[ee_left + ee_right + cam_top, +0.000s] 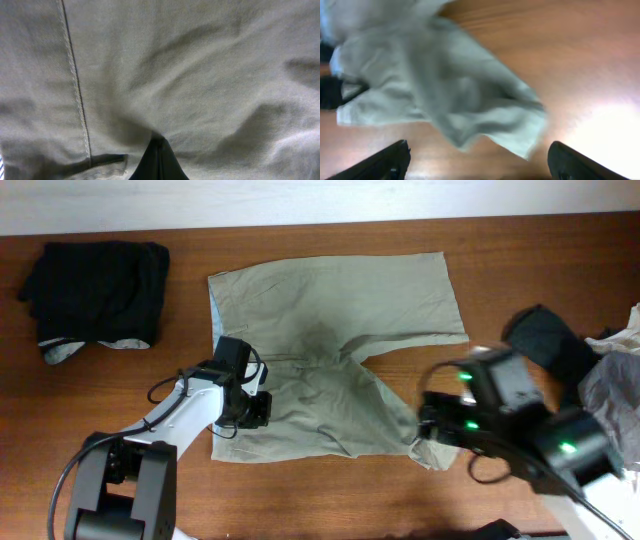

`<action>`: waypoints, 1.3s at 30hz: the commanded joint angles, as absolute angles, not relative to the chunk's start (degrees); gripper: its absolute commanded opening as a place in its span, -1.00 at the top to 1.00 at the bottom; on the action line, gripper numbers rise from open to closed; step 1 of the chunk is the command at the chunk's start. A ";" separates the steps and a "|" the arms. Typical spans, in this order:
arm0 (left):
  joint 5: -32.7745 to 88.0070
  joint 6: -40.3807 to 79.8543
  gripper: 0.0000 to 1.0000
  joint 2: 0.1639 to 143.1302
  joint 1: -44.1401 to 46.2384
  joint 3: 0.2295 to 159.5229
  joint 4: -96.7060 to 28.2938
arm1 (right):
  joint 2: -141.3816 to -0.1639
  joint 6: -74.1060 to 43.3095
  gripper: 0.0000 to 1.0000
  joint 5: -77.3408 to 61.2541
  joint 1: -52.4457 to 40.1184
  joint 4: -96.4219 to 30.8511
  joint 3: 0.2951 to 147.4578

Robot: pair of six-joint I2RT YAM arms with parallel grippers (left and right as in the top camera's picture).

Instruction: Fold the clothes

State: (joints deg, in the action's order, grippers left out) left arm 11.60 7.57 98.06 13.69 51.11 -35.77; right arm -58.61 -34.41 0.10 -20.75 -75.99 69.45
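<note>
The pale khaki-olive shorts point(330, 310) lie spread flat on the middle of the wooden table. My left gripper point(256, 408) sits on their left part, and in the left wrist view its fingers point(158, 152) are shut together with the fabric point(200, 75) bunched at their tip. My right gripper point(428, 426) hovers at the shorts' lower right corner. In the right wrist view its fingers point(480, 165) are wide open and empty, with the leg's hem corner point(470, 105) just ahead of them on the table.
A black garment point(95, 285) lies folded at the back left over a pale one. A pile at the right edge holds a dark teal piece point(545, 335) and grey-white pieces point(615, 385). Bare wood point(320, 500) shows along the front.
</note>
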 commanded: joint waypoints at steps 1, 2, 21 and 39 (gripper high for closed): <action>9.63 8.29 0.99 100.77 13.80 49.60 -36.45 | -54.94 -39.81 -0.80 -5.85 -12.93 -79.33 64.90; 9.63 8.29 0.99 100.77 13.80 49.60 -36.45 | -53.95 -40.05 -0.79 -8.23 -11.44 -79.24 62.76; 9.63 8.27 0.99 100.77 13.82 49.60 -36.42 | -54.19 -34.98 -0.04 -51.59 34.28 -49.01 22.72; 9.65 8.29 0.99 100.77 13.82 49.60 -36.49 | -72.49 -44.05 -0.16 -60.27 35.42 -23.83 21.43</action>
